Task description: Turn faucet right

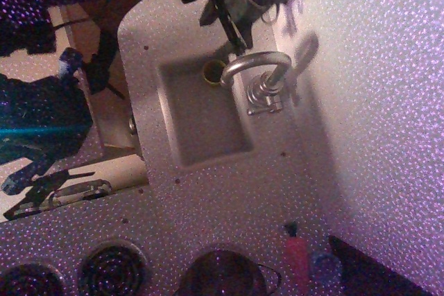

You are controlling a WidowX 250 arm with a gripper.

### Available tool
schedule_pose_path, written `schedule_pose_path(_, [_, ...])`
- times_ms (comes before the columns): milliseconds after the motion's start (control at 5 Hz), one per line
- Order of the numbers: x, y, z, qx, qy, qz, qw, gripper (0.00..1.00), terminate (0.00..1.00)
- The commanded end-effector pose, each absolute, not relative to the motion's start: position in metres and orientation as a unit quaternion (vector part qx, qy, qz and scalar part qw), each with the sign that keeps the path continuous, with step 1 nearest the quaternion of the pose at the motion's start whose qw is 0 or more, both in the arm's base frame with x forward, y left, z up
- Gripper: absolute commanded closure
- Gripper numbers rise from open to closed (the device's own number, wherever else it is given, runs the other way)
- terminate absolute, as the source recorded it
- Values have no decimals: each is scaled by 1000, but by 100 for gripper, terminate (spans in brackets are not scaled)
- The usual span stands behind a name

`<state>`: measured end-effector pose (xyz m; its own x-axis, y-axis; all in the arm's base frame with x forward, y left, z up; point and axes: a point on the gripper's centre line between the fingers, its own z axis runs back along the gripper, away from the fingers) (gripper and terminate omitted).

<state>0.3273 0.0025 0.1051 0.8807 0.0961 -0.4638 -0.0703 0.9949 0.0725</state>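
The faucet (258, 74) is a shiny silver tap with a curved spout that arcs left over the sink's back corner, above the yellow-ringed drain (213, 71). Its ribbed base and short side handle (262, 107) stand on the counter just right of the sink (201, 136). My gripper (236, 38) comes down from the top edge, tilted, with its dark fingers just above and left of the spout's arc. The picture is dark and grainy, so I cannot tell whether the fingers touch the spout or how far apart they are.
A speckled wall (374, 102) rises right of the faucet. At the front edge are stove burners (111, 268), a dark pot (222, 275) and a red bottle (297, 258). Dark clutter and cables lie at the left (41, 116).
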Motion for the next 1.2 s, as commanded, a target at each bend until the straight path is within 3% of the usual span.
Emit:
schedule_pose_path(0, [305,-19,152,-96,122,-59,986,0,0])
schedule_pose_path(200, [301,-47,167,-147,91,-100,980,0,0])
schedule_pose_path(600, [299,-69,160,-158,115,-116,974,0,0])
schedule_pose_path(800, [302,-68,154,-196,114,-175,958,0,0])
schedule_pose_path(1000, [300,-70,150,-209,71,-250,943,0,0])
